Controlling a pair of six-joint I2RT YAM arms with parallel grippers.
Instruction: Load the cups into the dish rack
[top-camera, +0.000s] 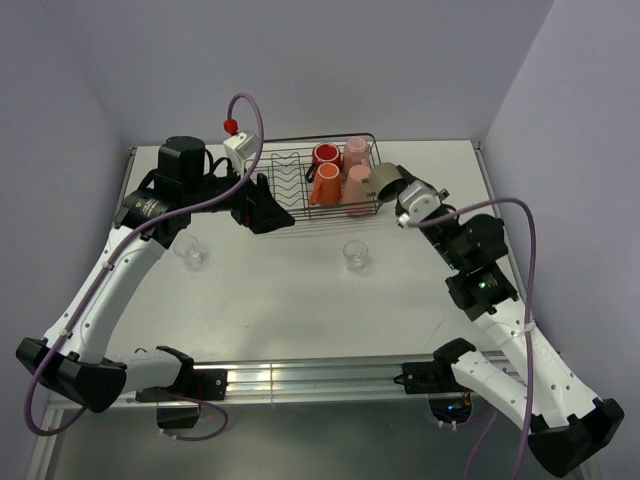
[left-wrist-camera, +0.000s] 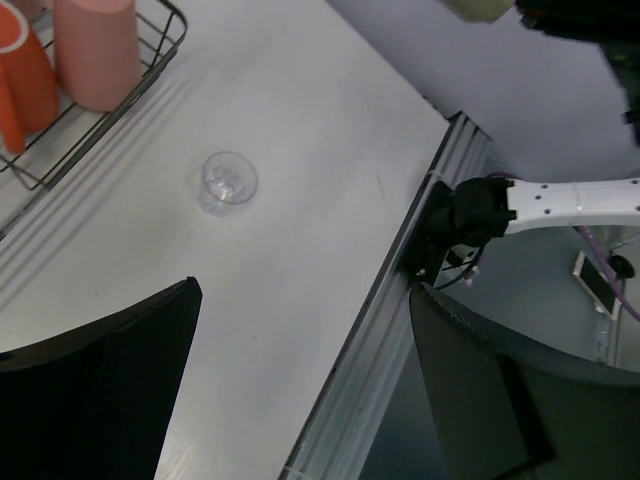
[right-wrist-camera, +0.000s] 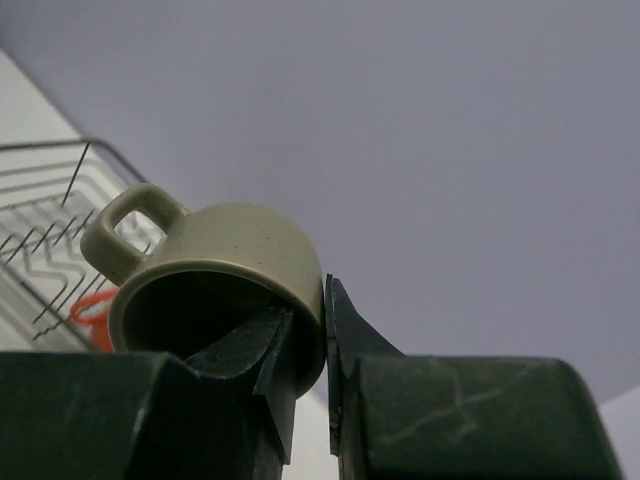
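Observation:
The black wire dish rack (top-camera: 290, 180) stands at the back of the table. In its right half are a red mug (top-camera: 326, 155), a pale pink mug (top-camera: 356, 152), an orange mug (top-camera: 325, 186) and a salmon tumbler (top-camera: 358, 190). My right gripper (top-camera: 398, 192) is shut on the rim of the grey-olive mug (top-camera: 384, 180), holding it tilted in the air at the rack's right end. In the right wrist view one finger is inside the mug (right-wrist-camera: 215, 265) and one outside. Two clear glasses (top-camera: 190, 252) (top-camera: 355, 255) stand on the table. My left gripper (top-camera: 266, 212) is open and empty by the rack's front left.
In the left wrist view one glass (left-wrist-camera: 228, 183) stands on the white table in front of the rack corner (left-wrist-camera: 165, 45), with the orange mug (left-wrist-camera: 20, 80) and the tumbler (left-wrist-camera: 95, 50) inside. The table's metal front rail (left-wrist-camera: 390, 300) runs near the right arm's base (left-wrist-camera: 470, 215).

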